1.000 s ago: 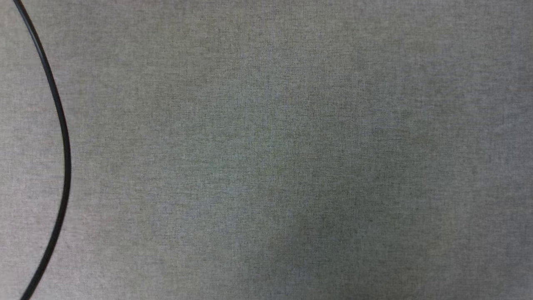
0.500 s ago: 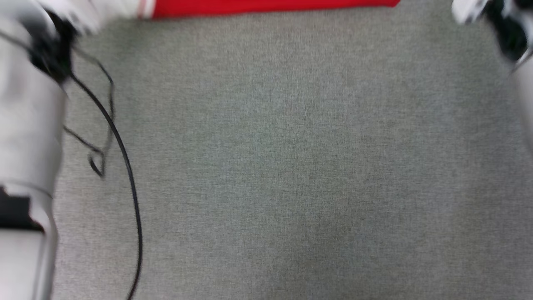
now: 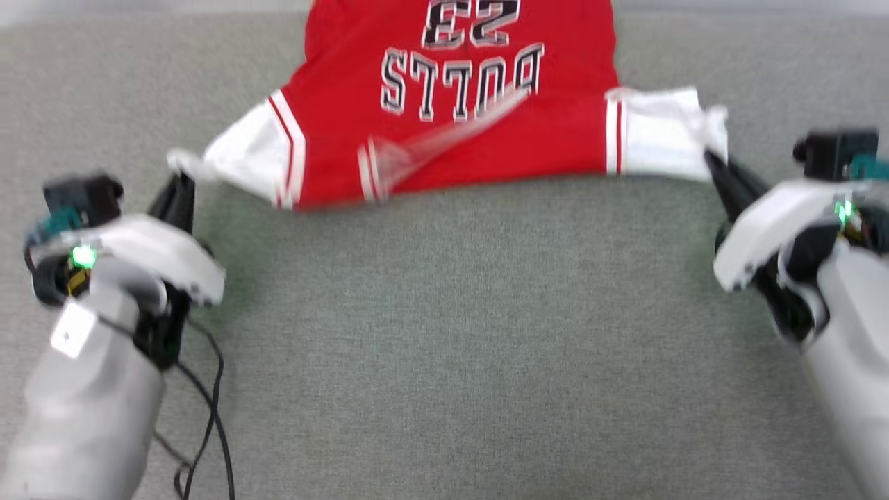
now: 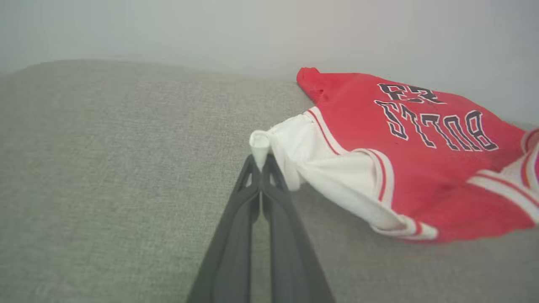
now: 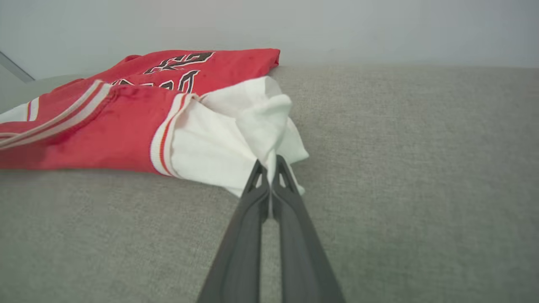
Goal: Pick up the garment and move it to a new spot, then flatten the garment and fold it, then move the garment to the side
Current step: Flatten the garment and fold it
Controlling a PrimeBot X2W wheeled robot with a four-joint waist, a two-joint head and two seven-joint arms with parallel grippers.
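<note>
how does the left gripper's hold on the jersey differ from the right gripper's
The left gripper pinches just a small rolled tip of white cloth; the right gripper clamps a bigger bunched wad. Left gripper holds the left end of the garment, right gripper the right end. Both are shut on it.

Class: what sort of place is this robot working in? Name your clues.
Probably an indoor robot test space: a broad surface of plain grey woven cloth, a bare pale wall behind it, and a loose black cable trailing across it.
</note>
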